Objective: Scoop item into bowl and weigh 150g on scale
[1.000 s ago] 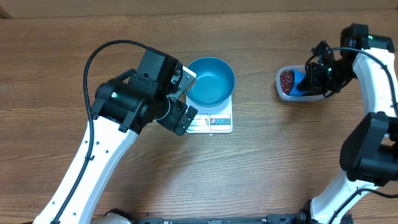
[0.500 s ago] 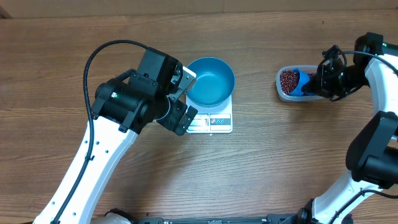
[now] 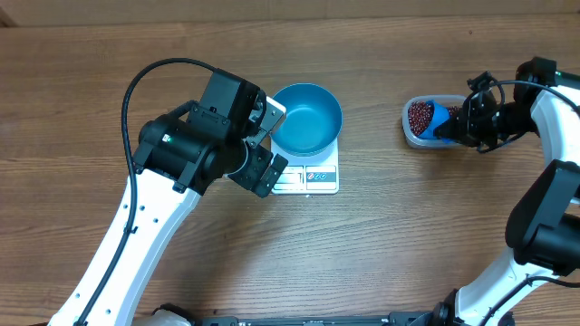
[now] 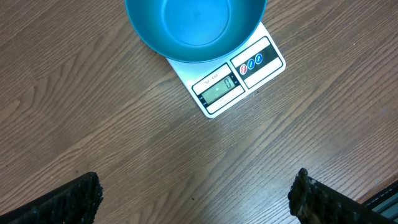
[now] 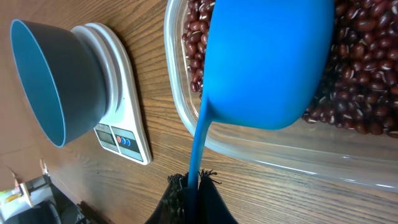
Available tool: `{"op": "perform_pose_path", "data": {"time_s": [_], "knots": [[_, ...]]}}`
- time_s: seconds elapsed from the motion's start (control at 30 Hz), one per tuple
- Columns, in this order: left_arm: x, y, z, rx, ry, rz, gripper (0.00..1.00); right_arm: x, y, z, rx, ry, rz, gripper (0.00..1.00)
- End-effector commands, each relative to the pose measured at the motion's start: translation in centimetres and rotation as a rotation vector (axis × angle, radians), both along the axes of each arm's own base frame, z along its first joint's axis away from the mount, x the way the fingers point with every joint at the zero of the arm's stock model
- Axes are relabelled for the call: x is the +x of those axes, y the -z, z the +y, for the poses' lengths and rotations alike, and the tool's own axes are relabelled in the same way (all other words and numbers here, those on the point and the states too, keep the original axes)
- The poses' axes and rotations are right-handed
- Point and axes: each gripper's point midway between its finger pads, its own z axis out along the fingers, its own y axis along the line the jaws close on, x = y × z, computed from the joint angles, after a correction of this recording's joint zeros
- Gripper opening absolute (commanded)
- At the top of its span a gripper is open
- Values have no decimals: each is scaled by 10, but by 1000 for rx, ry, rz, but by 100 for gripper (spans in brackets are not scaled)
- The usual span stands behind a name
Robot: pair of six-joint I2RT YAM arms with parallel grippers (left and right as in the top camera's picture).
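Beans (image 5: pixel 364 81) up close — right wrist only
My right fingers (image 5: pixel 198 199) pinch the scoop (image 5: pixel 267 62) by its handle over the tub (image 5: pixel 249 149) of oval red-brown beans, a mere dark patch overhead; left fingers (image 4: pixel 196 199) gape beside the bowl (image 3: pixel 306 118) on the scale (image 3: pixel 313 177).

Wood-grain table (image 3: pixel 381 244) under my view, clear plastic tub (image 3: pixel 408 134) on its right side, small blue scoop (image 3: pixel 441 119) tilted inside that tub

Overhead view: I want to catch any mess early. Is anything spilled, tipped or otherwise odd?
Nothing stands out. The small red-brown beans all lie inside the clear plastic tub, none visible on the wooden table. The round metallic-blue bowl sits upright and empty on the white square scale.
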Motion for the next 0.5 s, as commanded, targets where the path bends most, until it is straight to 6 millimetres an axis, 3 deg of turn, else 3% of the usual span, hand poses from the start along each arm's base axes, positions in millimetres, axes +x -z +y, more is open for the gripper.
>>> {"op": "perform_pose_path", "data": {"time_s": [0.0,0.47], "knots": [[-1,0,0,-4,15,0,100,3,-9,6,77,5,-43,4],[-1,0,0,-4,15,0,100,-1,-15,-20,126,69,-62,4]]}}
